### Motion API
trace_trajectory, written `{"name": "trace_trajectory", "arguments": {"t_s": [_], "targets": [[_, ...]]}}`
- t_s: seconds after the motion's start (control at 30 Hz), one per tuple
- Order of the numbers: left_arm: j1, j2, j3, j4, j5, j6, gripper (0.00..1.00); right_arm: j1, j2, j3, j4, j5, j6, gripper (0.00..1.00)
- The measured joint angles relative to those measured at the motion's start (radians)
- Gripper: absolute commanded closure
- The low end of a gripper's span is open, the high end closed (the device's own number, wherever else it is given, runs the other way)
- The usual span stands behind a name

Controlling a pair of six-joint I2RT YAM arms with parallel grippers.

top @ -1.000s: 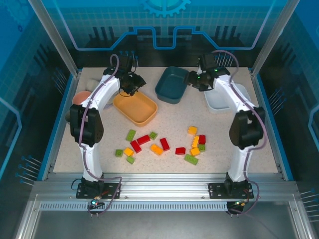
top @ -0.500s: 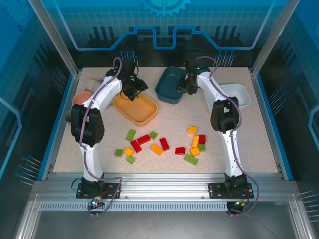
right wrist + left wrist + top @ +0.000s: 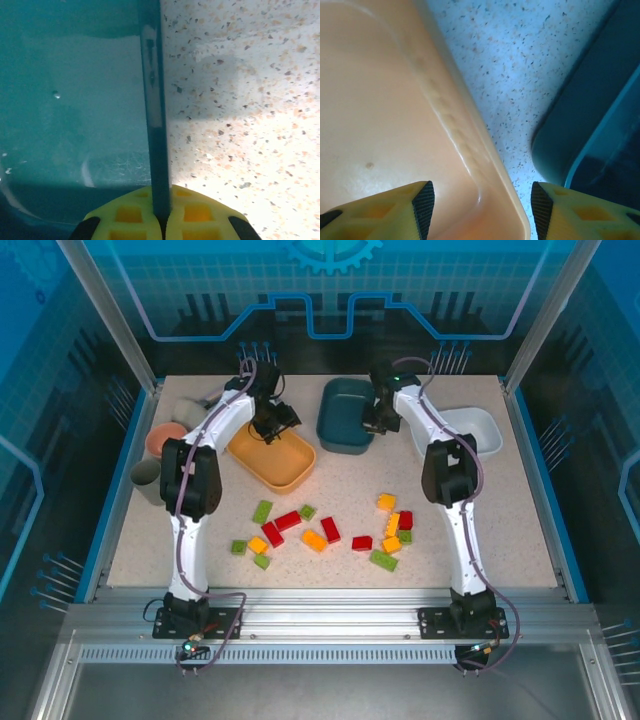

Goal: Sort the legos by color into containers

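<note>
Close up, we see the right gripper clamped on the teal tray rim, the left gripper half-open astride the orange tray wall; overhead blurs both.

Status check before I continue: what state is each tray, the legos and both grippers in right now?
orange tray: upright, empty.
teal tray: upright, empty, gripped by its wall.
white tray: upright, empty, untouched.
legos: loose on the table, none in any tray.
left gripper: open, fingers astride the orange tray's rim, not pinching it.
right gripper: shut on the teal tray's wall.
</note>
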Motion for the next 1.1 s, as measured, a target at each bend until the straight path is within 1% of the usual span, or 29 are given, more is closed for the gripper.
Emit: {"name": "trace_trajectory", "arguments": {"t_s": [0.13, 0.23, 0.3, 0.43, 0.63, 0.73, 0.9, 1.0, 1.07, 1.1], "targets": [[0.0, 0.058, 0.077, -0.019, -0.009, 0.045, 0.46, 0.0, -0.087, -0.116, -0.01, 0.024, -0.04, 1.0], [-0.006, 0.119, 0.143, -0.035, -0.023, 0.074, 0.5, -0.002, -0.157, -0.196, -0.014, 0.029, -0.057, 1.0], [-0.015, 0.158, 0.182, -0.05, -0.035, 0.093, 0.57, -0.005, -0.196, -0.24, -0.015, 0.028, -0.065, 1.0], [-0.045, 0.205, 0.216, -0.072, -0.061, 0.12, 0.77, -0.013, -0.255, -0.307, -0.012, 0.026, -0.071, 1.0], [-0.101, 0.206, 0.238, -0.113, -0.068, 0.154, 0.93, -0.022, -0.317, -0.404, 0.003, 0.02, -0.073, 1.0], [-0.136, 0.206, 0.251, -0.119, -0.085, 0.2, 0.99, -0.033, -0.345, -0.464, 0.016, 0.013, -0.072, 1.0], [-0.182, 0.206, 0.268, -0.126, -0.108, 0.253, 1.0, -0.047, -0.39, -0.562, 0.047, -0.011, -0.059, 1.0], [-0.193, 0.206, 0.268, -0.133, -0.11, 0.274, 0.99, -0.043, -0.405, -0.598, 0.069, -0.033, -0.045, 1.0], [-0.193, 0.206, 0.268, -0.134, -0.11, 0.281, 0.93, -0.036, -0.406, -0.603, 0.078, -0.042, -0.035, 1.0], [-0.193, 0.206, 0.268, -0.134, -0.11, 0.282, 0.88, -0.031, -0.406, -0.604, 0.083, -0.048, -0.029, 1.0]]}}
